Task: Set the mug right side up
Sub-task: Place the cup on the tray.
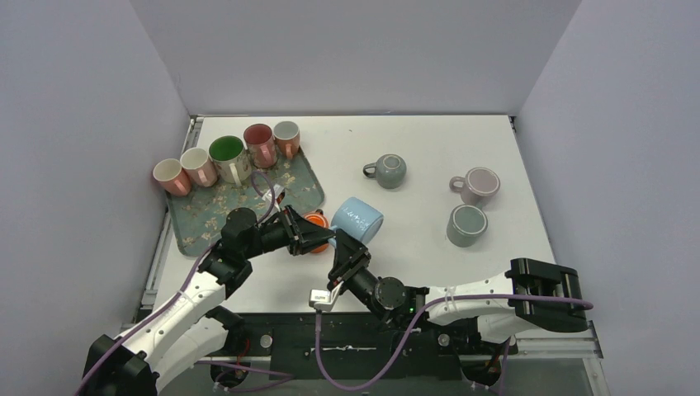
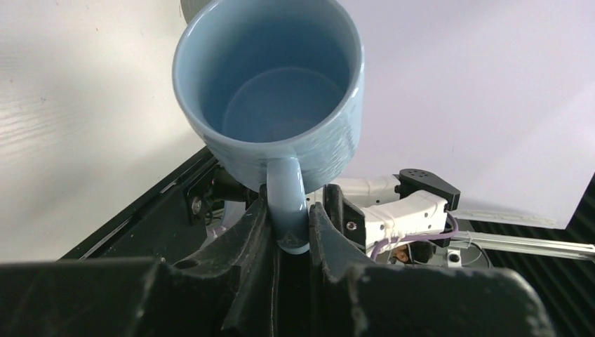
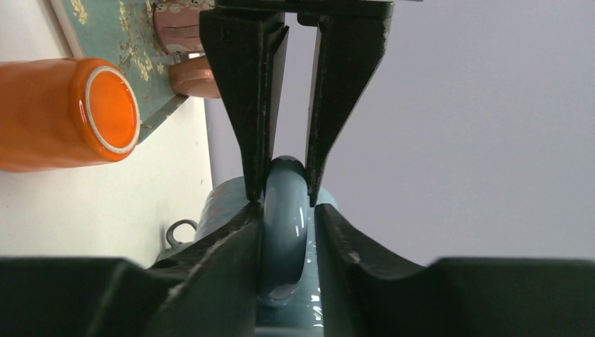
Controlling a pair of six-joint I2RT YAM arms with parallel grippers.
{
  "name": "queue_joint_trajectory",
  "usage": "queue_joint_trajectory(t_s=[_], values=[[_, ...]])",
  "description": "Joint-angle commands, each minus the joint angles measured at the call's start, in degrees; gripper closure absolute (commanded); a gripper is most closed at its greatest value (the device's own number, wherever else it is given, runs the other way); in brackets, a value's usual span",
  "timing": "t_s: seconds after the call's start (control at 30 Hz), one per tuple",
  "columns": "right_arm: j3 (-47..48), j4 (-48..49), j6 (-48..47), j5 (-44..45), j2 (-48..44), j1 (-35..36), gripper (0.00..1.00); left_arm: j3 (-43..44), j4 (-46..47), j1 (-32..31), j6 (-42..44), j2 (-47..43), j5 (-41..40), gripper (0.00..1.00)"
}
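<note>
Left wrist view: glossy light-blue ceramic mug (image 2: 270, 91), round and smooth; left gripper (image 2: 289, 214) pinches its curved handle (image 2: 286, 184), right gripper is letting go of it

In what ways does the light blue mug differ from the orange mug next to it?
Colour: the blue mug is pale blue, the orange mug bright orange. Grip: the left tool pinches the blue mug's handle, the right tool is letting go of it; nothing holds the orange mug. Pose: the blue mug hangs tilted, the orange mug stands upside down by the tray. Both are glossy, and neither stands upright.
</note>
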Motion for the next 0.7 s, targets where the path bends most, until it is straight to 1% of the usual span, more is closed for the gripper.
queue_joint_trajectory(t_s=[0.0, 0.07, 0.17, 0.27, 0.33, 0.43, 0.57, 0.67], values=[[-0.01, 6.38, 1.05, -0.96, -3.47, 0.49, 0.61, 2.96, 5.48, -0.63, 3.72, 0.81, -0.8, 1.0], [-0.57, 5.35, 2.3, -0.77, -4.6, 0.56, 0.5, 3.68, 6.9, -0.63, 4.26, 1.31, -1.13, 1.0], [-1.63, 4.67, 4.22, -0.48, -6.25, 0.65, 0.37, 4.28, 8.84, -0.25, 4.81, 1.78, -2.5, 1.0], [-2.99, 5.35, 6.23, -0.52, -8.23, 0.65, 0.19, 4.86, 9.35, 0.3, 6.51, 1.91, -5.43, 1.0], [-3.91, 5.29, 8.06, -0.61, -9.78, 0.65, 0.13, 5.76, 10.02, 1.01, 7.71, 2.61, -6.21, 1.0], [-4.98, 4.39, 11.58, -0.51, -13.04, 0.76, 0.01, 9.15, 8.66, 2.61, 11.22, 4.84, -6.7, 1.0], [-5.64, 2.06, 17.39, -0.24, -18.81, 0.91, 0.0, 12.65, 8.04, 4.58, 14.9, 7.93, -7.36, 1.0], [-5.58, -1.1, 22.44, -0.47, -23.7, 1.01, 0.0, 15.28, 7.3, 6.22, 19.43, 9.51, -8.95, 1.0]])
